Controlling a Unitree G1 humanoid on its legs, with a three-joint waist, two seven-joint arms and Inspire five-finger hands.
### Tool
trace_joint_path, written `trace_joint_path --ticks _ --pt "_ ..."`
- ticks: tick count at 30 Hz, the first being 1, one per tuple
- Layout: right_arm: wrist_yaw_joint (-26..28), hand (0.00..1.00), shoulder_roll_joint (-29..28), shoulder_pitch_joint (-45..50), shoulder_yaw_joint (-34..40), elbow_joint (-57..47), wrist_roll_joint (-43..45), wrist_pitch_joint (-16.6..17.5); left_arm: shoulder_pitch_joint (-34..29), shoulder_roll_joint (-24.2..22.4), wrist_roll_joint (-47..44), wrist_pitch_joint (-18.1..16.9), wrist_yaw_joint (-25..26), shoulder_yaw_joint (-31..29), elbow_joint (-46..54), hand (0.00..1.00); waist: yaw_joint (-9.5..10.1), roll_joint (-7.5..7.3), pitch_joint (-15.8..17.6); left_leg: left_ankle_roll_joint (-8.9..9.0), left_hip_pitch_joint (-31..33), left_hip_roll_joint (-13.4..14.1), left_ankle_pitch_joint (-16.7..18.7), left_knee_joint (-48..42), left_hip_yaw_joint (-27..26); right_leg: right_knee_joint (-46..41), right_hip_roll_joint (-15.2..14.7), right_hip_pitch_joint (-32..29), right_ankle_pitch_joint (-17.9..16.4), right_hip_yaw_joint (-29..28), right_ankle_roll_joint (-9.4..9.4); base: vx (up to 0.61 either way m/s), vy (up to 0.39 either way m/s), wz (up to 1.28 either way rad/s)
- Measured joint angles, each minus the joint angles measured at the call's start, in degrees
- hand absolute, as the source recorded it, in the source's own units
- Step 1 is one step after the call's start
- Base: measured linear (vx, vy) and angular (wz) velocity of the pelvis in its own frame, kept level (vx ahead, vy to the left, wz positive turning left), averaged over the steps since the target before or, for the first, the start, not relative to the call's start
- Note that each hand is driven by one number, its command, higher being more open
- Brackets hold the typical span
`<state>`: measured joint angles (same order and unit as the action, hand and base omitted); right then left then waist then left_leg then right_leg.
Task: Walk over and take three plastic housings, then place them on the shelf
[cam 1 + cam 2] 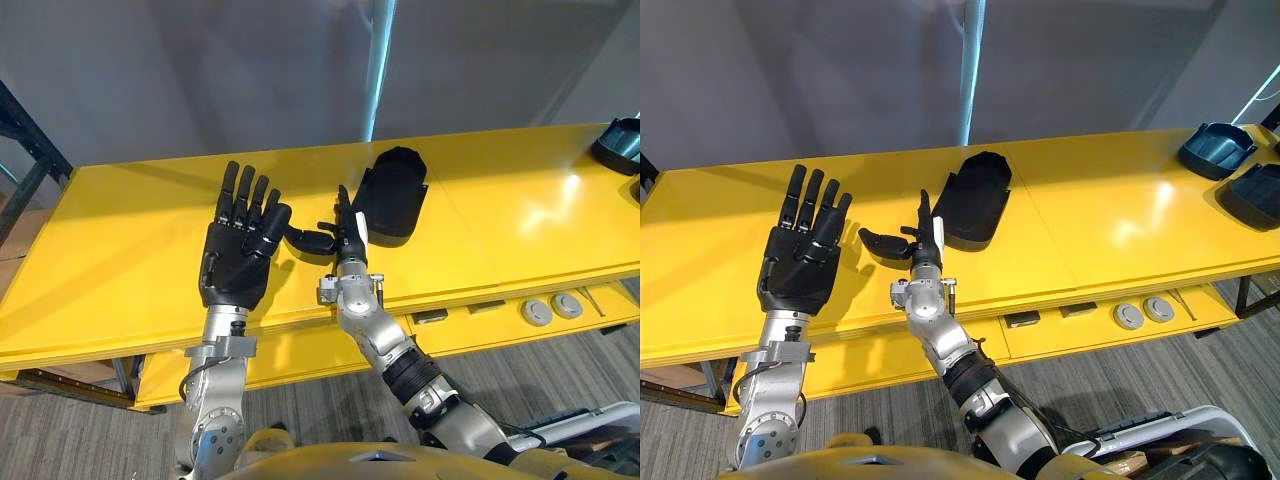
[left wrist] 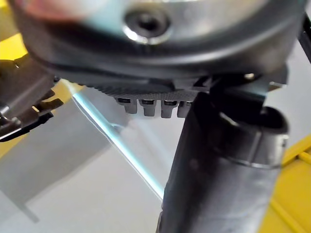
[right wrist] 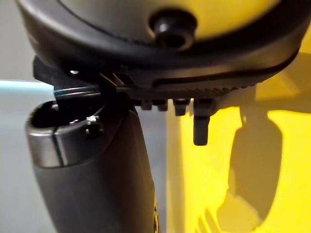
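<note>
The table (image 1: pixel 120 250) is long and yellow and spans the view. One black housing (image 1: pixel 975 200) lies flat near its middle. The far housings (image 1: pixel 1215 148) sit at its right end, well apart from the first. A dark frame (image 1: pixel 25 160) stands past the table's left end; it may be the shelf, though too little of it shows to say.

The left hand (image 1: pixel 235 260) is raised over the table, fingers straight and spread, holding nothing. The right hand (image 1: pixel 925 240) is seen edge-on, fingers straight and close together with the thumb out toward the left hand, and it is also empty. Its fingertips are just beside the housing's near edge; I cannot tell whether they touch it.

I judge this to be the first pick, at the reach: nothing is taken yet and three housings remain on the table. The next move calls for the right hand to go forward over the housing and curl round its rim. The shell looks broad and smooth, so the left hand may have to steady it.

Two small grey discs (image 1: pixel 1143 312) lie on a ledge under the table's front edge.

No label or writing can be read
</note>
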<state>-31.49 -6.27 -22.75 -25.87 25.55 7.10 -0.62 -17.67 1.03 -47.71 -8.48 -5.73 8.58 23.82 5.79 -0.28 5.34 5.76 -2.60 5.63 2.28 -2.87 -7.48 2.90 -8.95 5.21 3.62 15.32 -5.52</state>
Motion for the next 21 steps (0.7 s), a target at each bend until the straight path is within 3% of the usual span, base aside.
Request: trace_joint_path --ticks 12,21 --pt "1.9 1.00 3.1 9.9 4.2 -10.4 0.0 0.5 -0.1 0.1 0.0 1.2 -0.1 2.2 -1.4 1.00 -0.61 -0.09 -0.2 0.00 -1.1 0.0 0.0 0.9 -1.4 0.0 0.0 -0.1 0.0 -1.2 -0.03 0.00 0.008 -0.05" --pt "4.9 1.00 3.5 17.4 9.6 -16.6 -0.1 1.1 -0.1 1.2 -0.3 2.5 0.0 2.3 -2.5 1.00 -3.14 -0.66 -1.7 -0.06 -2.0 0.0 -0.1 2.2 -3.4 0.1 0.1 -1.0 0.2 -3.0 -0.43 0.00 0.013 -0.11"
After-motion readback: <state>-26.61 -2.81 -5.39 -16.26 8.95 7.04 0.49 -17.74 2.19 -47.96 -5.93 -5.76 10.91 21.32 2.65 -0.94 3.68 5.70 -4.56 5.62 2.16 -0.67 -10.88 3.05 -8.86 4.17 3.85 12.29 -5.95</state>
